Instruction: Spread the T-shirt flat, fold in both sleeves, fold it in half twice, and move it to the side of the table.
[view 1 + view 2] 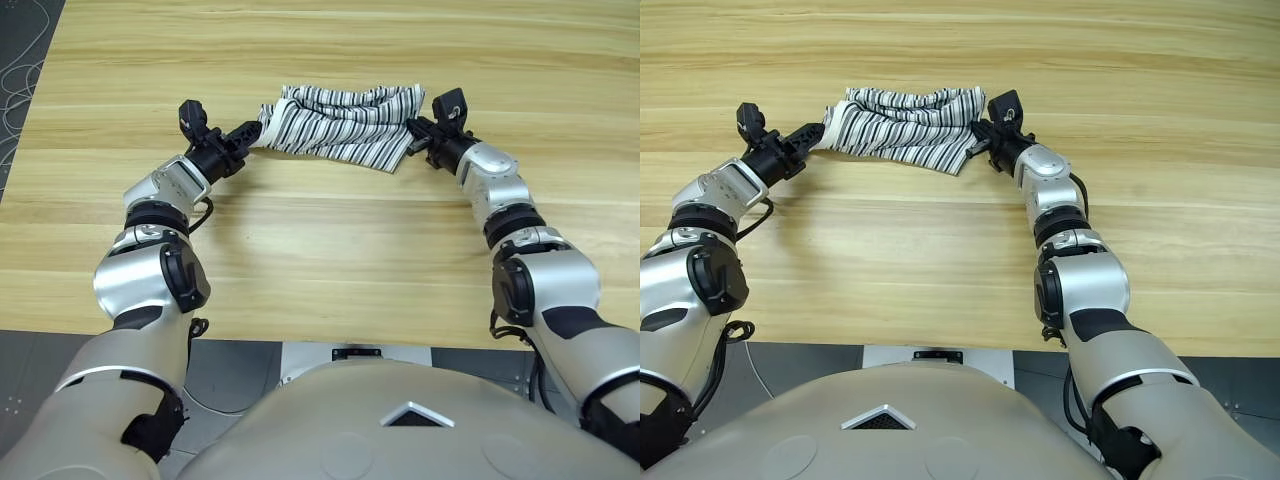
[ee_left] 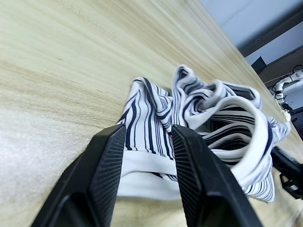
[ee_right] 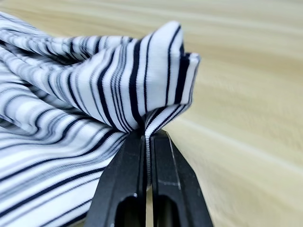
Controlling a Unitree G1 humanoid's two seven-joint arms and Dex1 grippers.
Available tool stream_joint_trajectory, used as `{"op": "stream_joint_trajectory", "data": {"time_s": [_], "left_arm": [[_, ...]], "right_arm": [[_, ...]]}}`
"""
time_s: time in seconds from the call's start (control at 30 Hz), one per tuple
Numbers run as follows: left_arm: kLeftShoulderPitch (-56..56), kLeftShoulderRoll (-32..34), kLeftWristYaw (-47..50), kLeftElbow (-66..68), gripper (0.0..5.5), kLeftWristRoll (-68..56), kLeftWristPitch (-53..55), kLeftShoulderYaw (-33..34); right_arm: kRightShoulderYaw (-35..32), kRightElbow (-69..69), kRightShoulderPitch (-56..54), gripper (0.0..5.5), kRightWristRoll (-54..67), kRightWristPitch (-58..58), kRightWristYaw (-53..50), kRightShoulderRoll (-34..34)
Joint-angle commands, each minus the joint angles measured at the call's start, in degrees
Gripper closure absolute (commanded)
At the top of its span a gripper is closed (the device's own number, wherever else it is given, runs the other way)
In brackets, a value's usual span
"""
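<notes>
the left gripper (image 1: 250,132) is resting low over the wooden table (image 1: 330,260), left of centre, at the left end of the t-shirt (image 1: 340,125). its two ribbed black fingers (image 2: 109,161) are standing a narrow way apart and are open around the white hem and a fold of the striped cloth; the cloth is lying loose between them.

the t-shirt, white with dark stripes, is lying bunched and rumpled in a short band across the middle of the table, toward the far side, stretching between the two grippers. its folds are piling up along the far edge, and a looser striped flap is hanging toward the near side at the right end.

the right gripper (image 1: 413,135) is sitting at the shirt's right end, just above the tabletop. its fingers (image 3: 128,175) are pressing tight together and are clamping a thin doubled edge of the fabric, which is standing up in a peak above them.
</notes>
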Motion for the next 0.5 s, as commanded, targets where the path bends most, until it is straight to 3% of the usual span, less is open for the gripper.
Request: {"op": "stream_joint_trajectory", "data": {"time_s": [0.03, 0.5], "left_arm": [[1.66, -0.71, 1.09, 1.25, 3.69, 2.15, 0.49, -1.04], [0.67, -6.93, -2.26, 0.56, 3.69, 9.56, -0.99, -10.54]], "right_arm": [[0.26, -2.82, 0.16, 5.40, 0.58, -2.30, 4.08, 1.11], [6.41, -4.45, 0.12, 5.40, -5.19, -0.93, 7.75, -0.04]]}}
